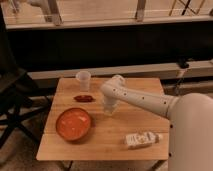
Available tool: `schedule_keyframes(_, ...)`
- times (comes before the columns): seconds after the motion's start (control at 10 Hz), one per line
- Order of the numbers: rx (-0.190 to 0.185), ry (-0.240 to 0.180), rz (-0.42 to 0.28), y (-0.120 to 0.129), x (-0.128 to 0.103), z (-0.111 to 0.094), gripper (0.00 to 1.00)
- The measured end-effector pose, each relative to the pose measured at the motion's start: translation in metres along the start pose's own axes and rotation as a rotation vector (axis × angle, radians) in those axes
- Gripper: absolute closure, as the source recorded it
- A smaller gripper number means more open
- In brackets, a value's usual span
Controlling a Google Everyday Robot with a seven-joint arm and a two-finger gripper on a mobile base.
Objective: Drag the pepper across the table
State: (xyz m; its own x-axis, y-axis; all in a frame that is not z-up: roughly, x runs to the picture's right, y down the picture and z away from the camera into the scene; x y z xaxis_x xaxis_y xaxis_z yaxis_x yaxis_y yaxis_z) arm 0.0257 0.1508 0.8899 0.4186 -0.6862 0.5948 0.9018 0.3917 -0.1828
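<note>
Nearest the camera, a small white carton is lying on its side close to the front edge of the table, towards the right corner. Left of it, the orange bowl is sitting near the front left corner, and nothing is showing inside it. Behind the bowl, the pepper is lying flat on the planks, just beyond the bowl's rim and apart from it. To the pepper's right, the gripper is hanging down over the middle of the table, near the pepper but not touching it; I cannot tell how its hand is set. Bare wood is lying open to the right of the gripper as far as the right edge. Farthest back, a clear cup is standing upright near the rear edge, looking empty.
</note>
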Motion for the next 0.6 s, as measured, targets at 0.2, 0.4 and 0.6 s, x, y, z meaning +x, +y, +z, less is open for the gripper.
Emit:
schedule_keyframes(0.2,0.015,0.009,0.012,-0.0019,0.0017,-0.0075,0.21)
schedule_keyframes(0.4,0.027,0.020,0.028,-0.0074,0.0038,-0.0122,0.20)
schedule_keyframes(0.6,0.034,0.031,0.063,-0.0081,0.0084,-0.0138,0.20)
